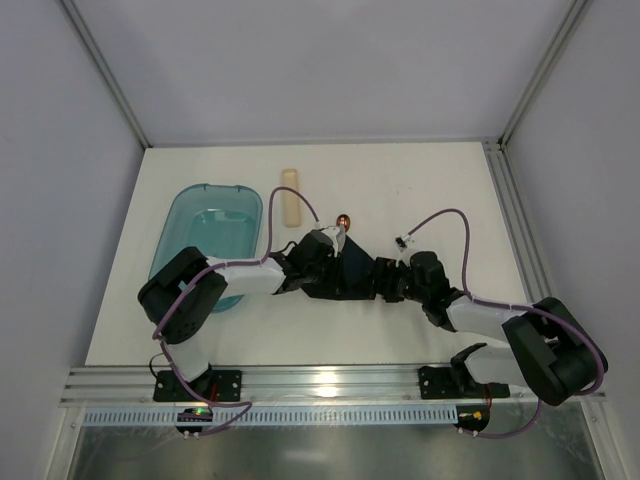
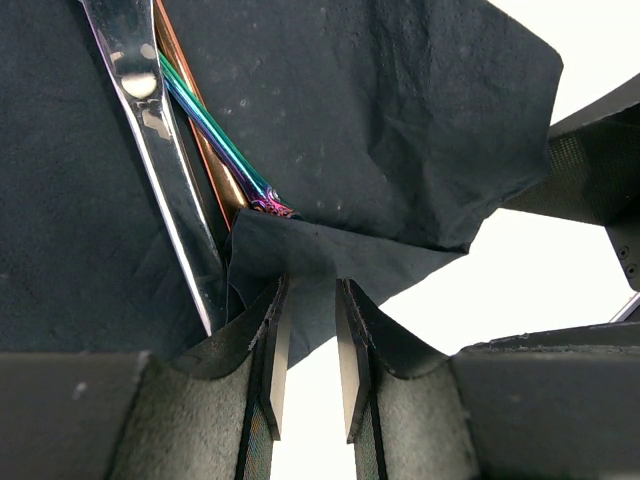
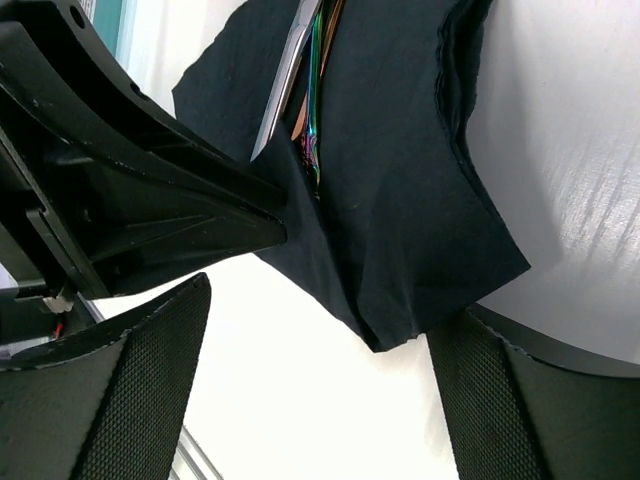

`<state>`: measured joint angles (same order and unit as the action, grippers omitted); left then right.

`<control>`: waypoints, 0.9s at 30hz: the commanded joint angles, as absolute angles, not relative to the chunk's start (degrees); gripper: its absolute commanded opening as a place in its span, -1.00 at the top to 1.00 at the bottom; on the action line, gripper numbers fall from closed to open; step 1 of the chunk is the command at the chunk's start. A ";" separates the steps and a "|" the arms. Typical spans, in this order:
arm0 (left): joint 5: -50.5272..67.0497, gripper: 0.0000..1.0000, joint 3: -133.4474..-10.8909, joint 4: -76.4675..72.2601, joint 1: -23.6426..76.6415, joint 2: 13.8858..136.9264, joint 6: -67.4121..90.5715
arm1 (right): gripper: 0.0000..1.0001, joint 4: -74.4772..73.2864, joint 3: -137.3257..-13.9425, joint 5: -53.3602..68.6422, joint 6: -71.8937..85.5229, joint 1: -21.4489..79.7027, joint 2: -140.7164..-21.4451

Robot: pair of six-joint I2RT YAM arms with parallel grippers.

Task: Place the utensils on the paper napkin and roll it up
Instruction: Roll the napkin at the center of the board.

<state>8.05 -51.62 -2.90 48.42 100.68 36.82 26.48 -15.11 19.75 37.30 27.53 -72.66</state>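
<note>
The dark navy paper napkin [image 1: 347, 274] lies mid-table, partly folded over the utensils [image 2: 205, 130]: a silver blade, a copper handle and a rainbow-tinted handle lying in the fold. A copper spoon bowl [image 1: 345, 220] sticks out at the napkin's far end. My left gripper [image 2: 310, 285] is low at the napkin's left side, jaws a narrow gap apart, with a napkin flap [image 2: 320, 255] lying at its tips. My right gripper [image 3: 335, 300] stands wide open on the right, with the napkin's near corner [image 3: 400, 320] between its fingers, touching neither.
A translucent teal tub [image 1: 205, 238] stands at the left beside the left arm. A pale beige stick [image 1: 289, 197] lies behind the napkin. The two grippers face each other closely across the napkin. A metal rail [image 1: 330, 382] runs along the near edge.
</note>
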 commanded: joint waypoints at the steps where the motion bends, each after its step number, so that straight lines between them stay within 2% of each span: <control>1: 7.82 0.42 -53.53 -3.16 48.69 101.42 35.95 | -0.69 28.48 -14.68 21.00 32.61 27.42 -71.72; 4: 7.91 0.42 -53.96 -2.99 48.78 101.60 35.77 | -0.54 26.90 -14.59 20.05 31.20 27.51 -70.67; 5: 7.82 0.42 -53.96 -2.99 48.78 101.69 35.68 | -0.41 26.37 -14.59 19.69 30.51 27.51 -70.40; 10: 8.17 0.42 -54.49 -2.90 48.78 102.13 35.77 | -0.05 24.08 -14.94 17.93 28.74 27.51 -70.66; 16: 8.70 0.43 -54.14 -3.87 48.69 102.57 36.21 | -0.02 22.33 -16.35 17.50 27.25 27.95 -72.42; 19: 8.79 0.42 -54.14 -4.22 48.78 102.92 36.30 | -0.14 21.62 -16.96 16.35 26.90 29.18 -73.30; 23: 9.05 0.42 -54.05 -4.48 48.69 103.01 36.39 | -0.15 21.27 -17.23 14.94 26.63 30.23 -73.83; 25: 9.14 0.42 -54.05 -4.40 48.78 103.01 36.30 | -0.13 20.74 -17.67 13.98 26.46 31.02 -74.27; 27: 9.05 0.43 -54.05 -4.48 48.78 102.92 36.39 | 0.01 20.13 -18.02 12.75 26.45 31.46 -74.62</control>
